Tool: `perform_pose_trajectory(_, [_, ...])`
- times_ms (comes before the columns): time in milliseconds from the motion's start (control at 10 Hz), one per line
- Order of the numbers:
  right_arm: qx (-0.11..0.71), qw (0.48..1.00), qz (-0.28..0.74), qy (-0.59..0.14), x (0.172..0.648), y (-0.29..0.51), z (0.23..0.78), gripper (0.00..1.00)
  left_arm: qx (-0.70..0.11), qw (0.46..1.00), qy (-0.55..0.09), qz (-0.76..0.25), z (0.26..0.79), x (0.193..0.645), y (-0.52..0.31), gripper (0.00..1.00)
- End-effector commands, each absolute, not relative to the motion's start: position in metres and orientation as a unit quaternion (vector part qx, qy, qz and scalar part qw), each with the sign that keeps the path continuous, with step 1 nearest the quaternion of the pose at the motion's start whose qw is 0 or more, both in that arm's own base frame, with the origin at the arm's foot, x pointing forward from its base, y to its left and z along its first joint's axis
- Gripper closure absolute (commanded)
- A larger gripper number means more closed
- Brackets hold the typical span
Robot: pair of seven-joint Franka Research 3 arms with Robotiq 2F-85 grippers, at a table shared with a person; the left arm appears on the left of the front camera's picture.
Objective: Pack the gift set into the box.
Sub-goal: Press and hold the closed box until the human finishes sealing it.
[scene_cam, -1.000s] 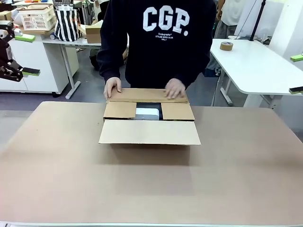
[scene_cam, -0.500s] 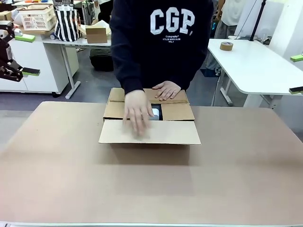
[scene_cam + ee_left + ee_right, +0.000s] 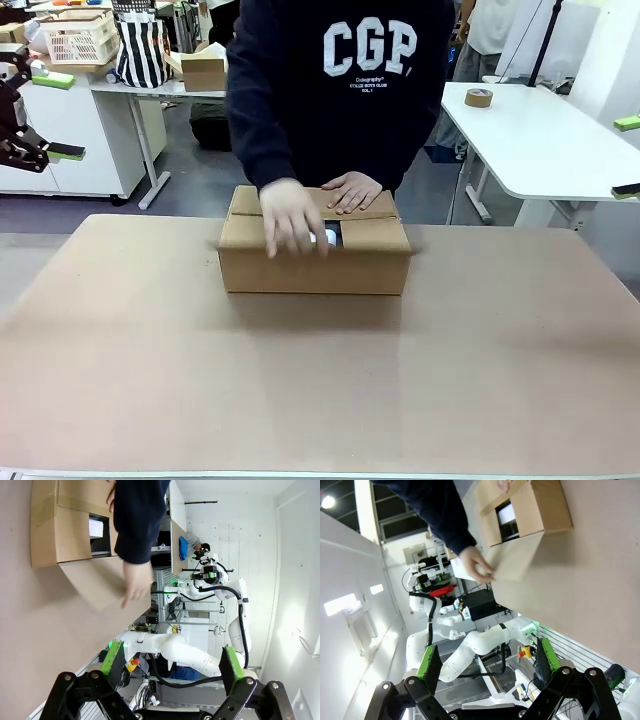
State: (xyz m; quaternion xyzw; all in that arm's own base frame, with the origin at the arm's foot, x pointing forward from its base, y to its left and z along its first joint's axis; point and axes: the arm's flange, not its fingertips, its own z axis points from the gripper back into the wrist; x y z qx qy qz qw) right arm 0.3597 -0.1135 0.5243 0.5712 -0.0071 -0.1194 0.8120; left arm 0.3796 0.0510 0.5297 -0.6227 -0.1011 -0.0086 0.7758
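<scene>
The box (image 3: 315,262) stands at the far middle of the table, in front of a person in a dark sweatshirt. One of the person's hands (image 3: 293,218) holds the near flap up toward the opening; the other hand (image 3: 351,190) rests on the far flap. Something white (image 3: 327,237) shows inside through the gap between the side flaps. Both grippers show at the edges of the front view. In the left wrist view my left gripper (image 3: 172,661) is open and empty, far from the box (image 3: 60,530). My right gripper (image 3: 487,662) is likewise open and empty, well away from the box (image 3: 532,507).
Brown board covers the table (image 3: 320,380) around the box. To the right stands a white table (image 3: 540,140) with a tape roll (image 3: 478,97). A smaller carton (image 3: 203,70) and a basket (image 3: 78,38) sit on a desk at the back left.
The person's hand left the far flap, reached across the opening and lifted the near flap, which had lain flat toward me. The other hand stayed on the far flap.
</scene>
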Motion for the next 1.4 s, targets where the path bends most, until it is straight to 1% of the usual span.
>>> perform_pose_trajectory(0, [0.577,0.810,-0.110,-0.012,0.3599,-0.1138,0.5266,0.00,-0.622,0.776,-0.099,-0.017,0.5290,0.3778,0.0526,0.00])
perform_pose_trajectory(1300, [0.577,0.810,-0.110,-0.012,0.3599,-0.1138,0.5266,0.00,-0.622,0.776,-0.099,-0.017,0.5290,0.3778,0.0526,0.00])
